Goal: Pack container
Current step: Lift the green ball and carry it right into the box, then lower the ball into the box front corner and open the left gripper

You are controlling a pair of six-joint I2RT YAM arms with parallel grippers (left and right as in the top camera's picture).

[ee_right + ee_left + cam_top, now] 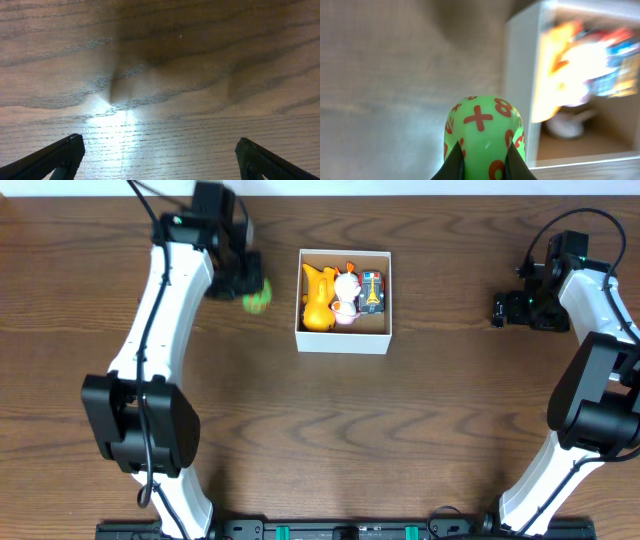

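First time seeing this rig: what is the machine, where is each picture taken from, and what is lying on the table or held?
Two white robot arms stand at a brown wooden table. One picture looks down from above; the other two come from cameras on each wrist. The left gripper is shut on a green ball with red plus signs and numbers, beside the square white-walled cardboard container, which holds an orange toy, a white and pink toy and a small blue toy. The right gripper is open over bare wood, holding nothing.
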